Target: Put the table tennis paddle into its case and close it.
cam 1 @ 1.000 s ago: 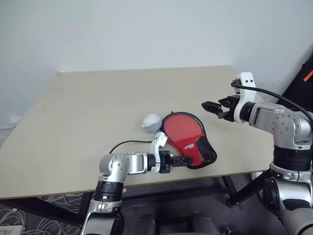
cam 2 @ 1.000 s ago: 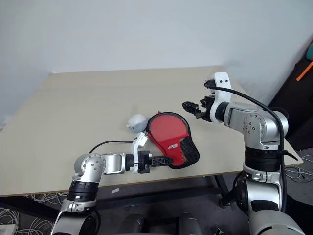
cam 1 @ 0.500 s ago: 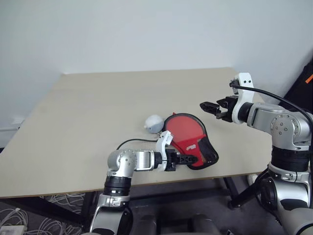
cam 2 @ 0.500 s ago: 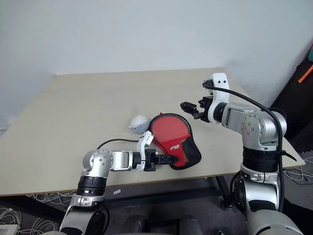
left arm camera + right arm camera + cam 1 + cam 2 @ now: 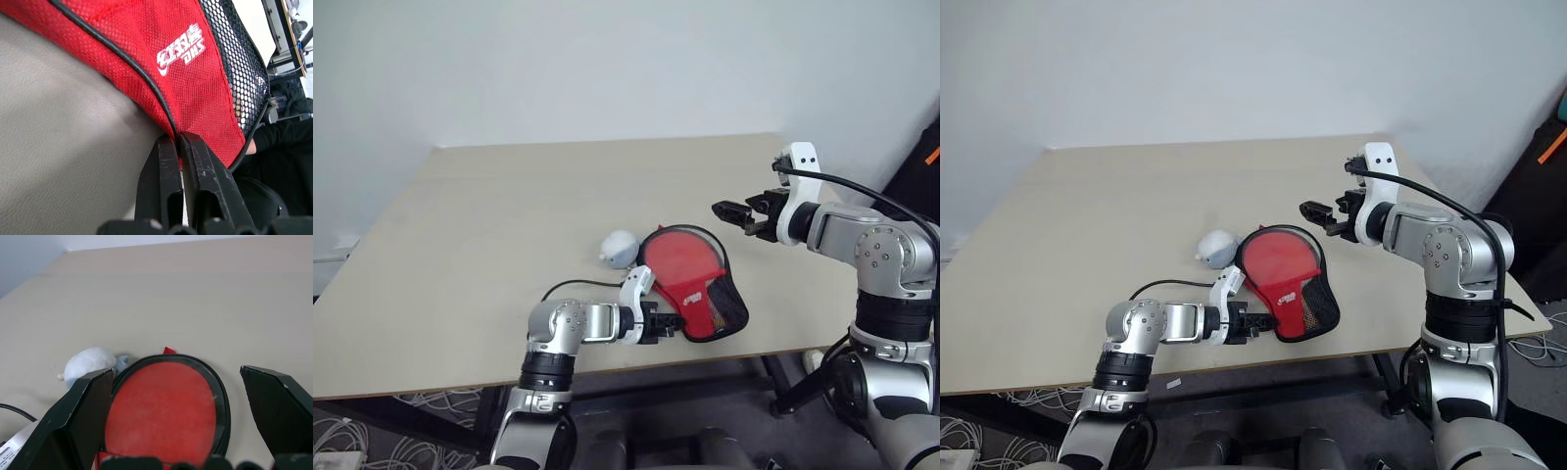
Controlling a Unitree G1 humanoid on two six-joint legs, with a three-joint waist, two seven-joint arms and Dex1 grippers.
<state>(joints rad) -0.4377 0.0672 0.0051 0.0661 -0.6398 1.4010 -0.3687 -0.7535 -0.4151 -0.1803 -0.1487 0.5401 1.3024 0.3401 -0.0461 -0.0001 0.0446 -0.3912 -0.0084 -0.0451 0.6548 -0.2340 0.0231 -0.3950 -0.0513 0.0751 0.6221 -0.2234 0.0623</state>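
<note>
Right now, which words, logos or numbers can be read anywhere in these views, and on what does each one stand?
"DHS": white letters on the red mesh of the case, with white characters above them that I cannot read for sure.
A small white mark on the case in the head views: too small to read.
No other readable text.

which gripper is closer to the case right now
Left. The left gripper is shut on the black edge of the case at its near end. The right gripper hangs open above the table, apart from the case, off to its right side.
</note>
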